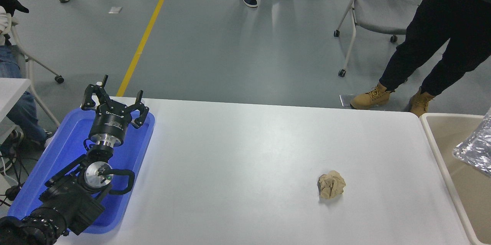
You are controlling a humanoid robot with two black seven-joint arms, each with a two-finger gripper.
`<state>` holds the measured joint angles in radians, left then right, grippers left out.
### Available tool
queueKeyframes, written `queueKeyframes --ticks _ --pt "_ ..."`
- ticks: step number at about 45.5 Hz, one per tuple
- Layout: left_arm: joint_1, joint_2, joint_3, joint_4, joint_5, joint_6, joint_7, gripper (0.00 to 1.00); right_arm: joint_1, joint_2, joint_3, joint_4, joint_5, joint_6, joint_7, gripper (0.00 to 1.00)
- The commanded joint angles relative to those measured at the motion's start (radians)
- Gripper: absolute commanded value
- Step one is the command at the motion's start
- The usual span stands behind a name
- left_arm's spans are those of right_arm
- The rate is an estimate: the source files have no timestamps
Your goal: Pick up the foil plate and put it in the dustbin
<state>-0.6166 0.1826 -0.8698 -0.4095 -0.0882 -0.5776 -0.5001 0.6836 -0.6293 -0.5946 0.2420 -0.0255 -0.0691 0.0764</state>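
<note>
White surface (245, 153): a broad tabletop filling the lower part of the head view, grey floor beyond its far edge.
Dustbin (437, 149): beige, pale rounded rim, standing against the surface's right end; cut off by the picture's right edge.
Blue tray (134, 153): flat plastic, lying at the surface's left end, partly hidden under the left arm.
Left arm: black, coming in from the lower left corner and reaching over the blue tray.
Left claw (115, 101): fingers spread apart, nothing between them, hanging above the tray's far end.
Right arm and claw: outside the picture.
Foil plate (475, 149): shiny, wrinkled silver, seen over the dustbin's opening at the right edge, tilted and partly cropped; what supports it cannot be told.
Paper ball (332, 184): crumpled tan, alone on the surface toward the right, near the dustbin but apart from it.
Person (441, 38): in dark trousers and tan boots on the floor past the far right corner.
Chair (383, 7): grey, on castors, beside that person.
</note>
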Motion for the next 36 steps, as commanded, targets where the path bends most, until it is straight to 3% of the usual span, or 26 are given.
queueKeyframes --ticks 1,30,36 --pt "0.001 0.0 0.0 0.0 0.001 -0.001 0.0 1.0 -0.081 0.048 0.021 -0.053 0.062 -0.031 -0.001 0.0" --pt "0.0 0.0 0.0 0.0 -0.001 0.001 0.0 1.0 -0.096 0.051 0.039 -0.055 0.065 -0.041 -0.001 0.0" --pt "0.0 0.0 0.0 0.0 0.001 -0.001 0.0 1.0 -0.096 0.051 0.039 -0.053 0.065 -0.064 -0.001 0.29"
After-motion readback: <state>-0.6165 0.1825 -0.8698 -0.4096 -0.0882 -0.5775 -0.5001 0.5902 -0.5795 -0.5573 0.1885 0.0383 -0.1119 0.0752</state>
